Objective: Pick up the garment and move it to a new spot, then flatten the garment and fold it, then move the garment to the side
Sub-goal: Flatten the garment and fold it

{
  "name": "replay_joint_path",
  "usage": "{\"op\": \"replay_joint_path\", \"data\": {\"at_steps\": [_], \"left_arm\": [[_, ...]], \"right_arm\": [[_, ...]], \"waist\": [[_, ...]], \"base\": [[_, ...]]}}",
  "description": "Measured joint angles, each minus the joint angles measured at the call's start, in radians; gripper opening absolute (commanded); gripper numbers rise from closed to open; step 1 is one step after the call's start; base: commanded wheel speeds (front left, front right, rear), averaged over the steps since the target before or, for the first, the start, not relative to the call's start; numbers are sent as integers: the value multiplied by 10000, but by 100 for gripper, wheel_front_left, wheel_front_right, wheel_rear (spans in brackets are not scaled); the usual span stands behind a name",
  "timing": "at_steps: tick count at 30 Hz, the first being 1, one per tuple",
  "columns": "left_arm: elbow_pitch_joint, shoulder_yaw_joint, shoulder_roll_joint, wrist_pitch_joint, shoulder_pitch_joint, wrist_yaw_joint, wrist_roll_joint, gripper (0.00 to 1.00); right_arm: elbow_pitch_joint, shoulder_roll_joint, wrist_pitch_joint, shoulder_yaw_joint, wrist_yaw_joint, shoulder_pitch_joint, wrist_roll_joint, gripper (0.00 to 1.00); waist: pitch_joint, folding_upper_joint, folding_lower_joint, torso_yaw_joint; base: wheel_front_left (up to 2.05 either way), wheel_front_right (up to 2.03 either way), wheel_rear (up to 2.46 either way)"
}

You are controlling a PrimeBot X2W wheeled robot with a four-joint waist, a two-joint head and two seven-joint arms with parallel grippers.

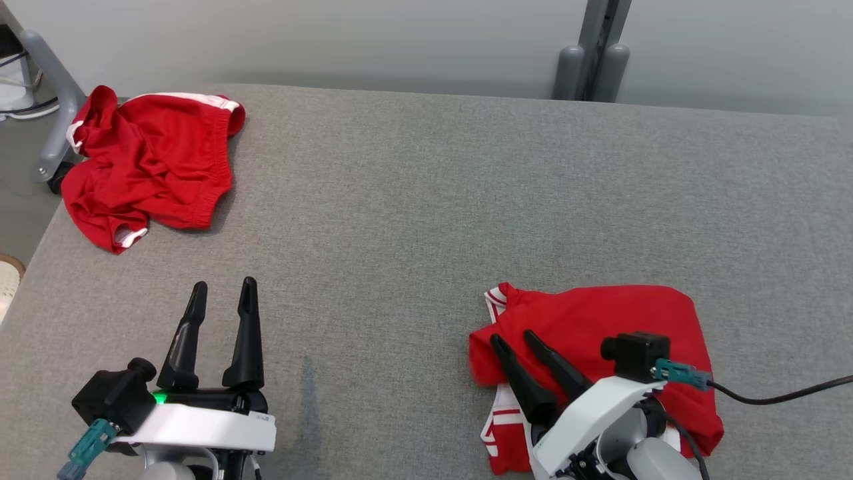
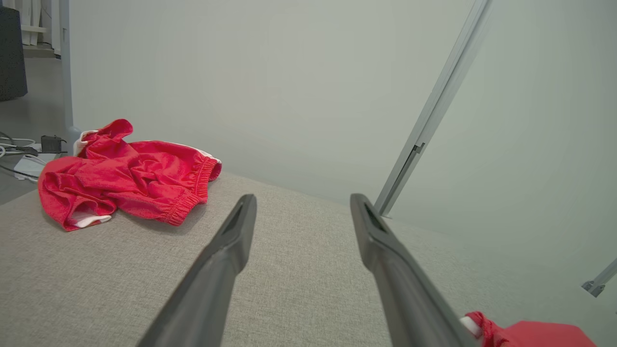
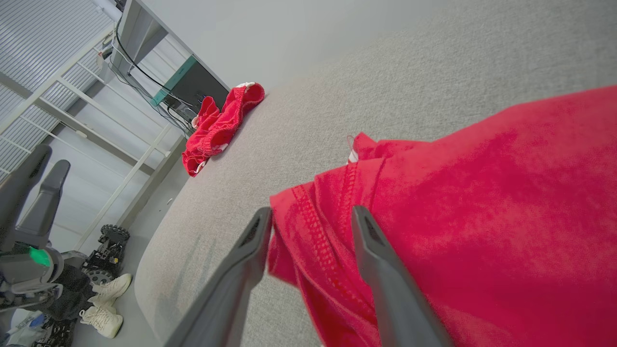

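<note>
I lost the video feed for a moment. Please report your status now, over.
Left gripper open, above table. Right gripper open, fingers astride edge of folded red garment. Second red garment crumpled at far left corner, well clear.

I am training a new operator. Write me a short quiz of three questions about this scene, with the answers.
1. True or false: the left gripper holds cloth.
2. The crumpled red shorts with white trim lie on the grey fabric-covered table at: A, its far left corner; B, its near right edge.
3. What lies at the right gripper?
Key: 1 false, it is open and empty. 2 A. 3 the folded red garment with white stripes.
</note>
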Motion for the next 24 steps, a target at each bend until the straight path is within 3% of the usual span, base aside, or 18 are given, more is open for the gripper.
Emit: {"op": "replay_joint_path", "data": {"at_steps": [4,12,24], "left_arm": [[8,27,-2,0,1,27,0,100],[2,165,2,0,34,29,29,100],[-205,353,-4,0,175,73,29,100]], "right_arm": [[-150,2,-192,199,0,-183,295,100],[-1730,-257,-362,82,2,-298,788,100],[-3225,-1097,-445,-2535,0,270,-514,100]], "waist": [[-17,0,0,-189],[-199,0,0,-756],[-369,0,0,-1619]], "base": [[0,0,0],[0,0,0],[0,0,0]]}}
